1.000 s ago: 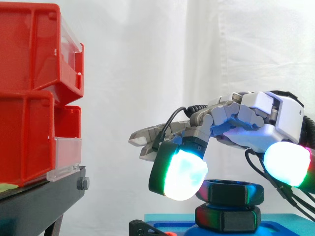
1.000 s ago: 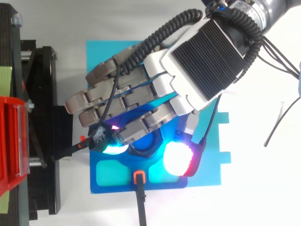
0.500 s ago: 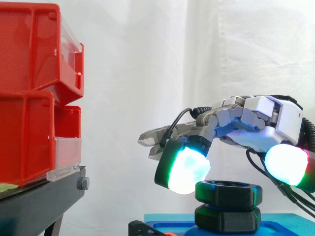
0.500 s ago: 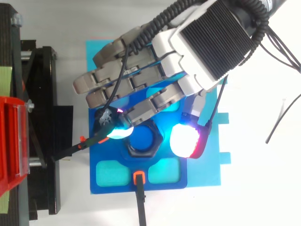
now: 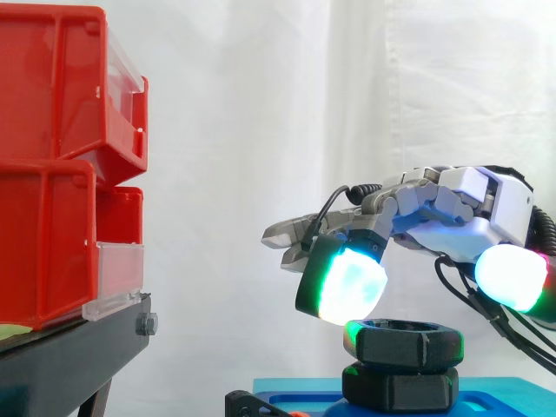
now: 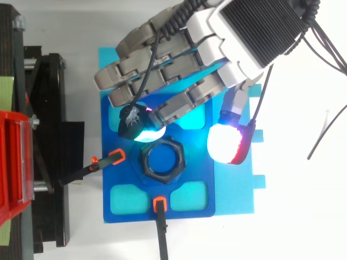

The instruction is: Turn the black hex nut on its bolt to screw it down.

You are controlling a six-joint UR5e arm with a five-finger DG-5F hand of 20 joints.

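Hand (image 5: 456, 208) hovers, fingers loosely spread and gripping nothing; black hex nut (image 5: 404, 340) sits just below, in front of the glowing pads, low on its blue bolt (image 6: 164, 160) above the hex base (image 5: 400, 387), so any further tightening likely needs a new grip.

Desk (image 6: 303, 227): white, level surface beneath the hand (image 6: 238, 38). A cyan mat (image 6: 238, 200) lies flat on it directly under the hand. On the mat rests a blue plate (image 6: 122, 176), partly under the fingers and partly clear of them. Two black clamp arms with orange tips touch the plate, the first clamp arm (image 6: 108, 161) below the fingertips and the second clamp arm (image 6: 161, 227) farther out. Beyond the fingertips, just beside the mat, stands a black stand (image 6: 49, 162) bearing stacked red bins (image 5: 52, 174).
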